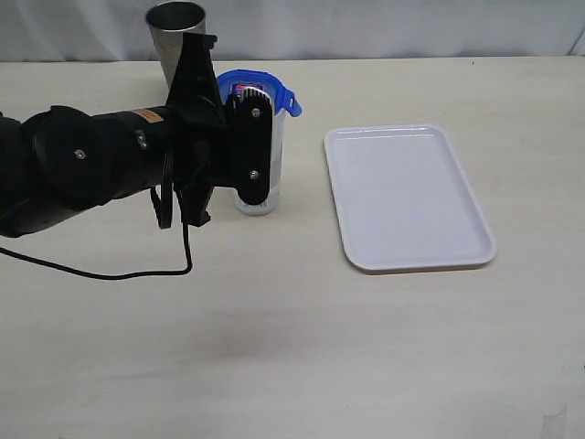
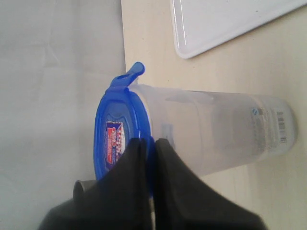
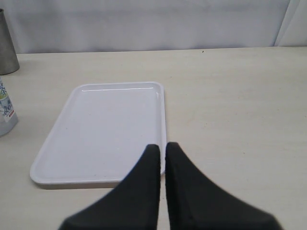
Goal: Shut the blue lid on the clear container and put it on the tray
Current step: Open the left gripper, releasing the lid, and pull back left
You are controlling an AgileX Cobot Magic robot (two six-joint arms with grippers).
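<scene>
Clenched left claw (image 2: 149, 141) touches the blue lid (image 2: 108, 108) beside its unreadable sticker (image 2: 114, 141); right claw (image 3: 162, 146) clenched too.

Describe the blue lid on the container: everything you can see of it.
The blue lid is a small, rounded cap of glossy plastic with a red, white and blue sticker on its top face. It sits on the mouth of the clear container, which stands upright. One snap flap sticks outward and looks unlatched; the other flaps cannot be made out. The left end effector, shut, meets the lid's rim, with a sliver of blue showing between its tips.
</scene>
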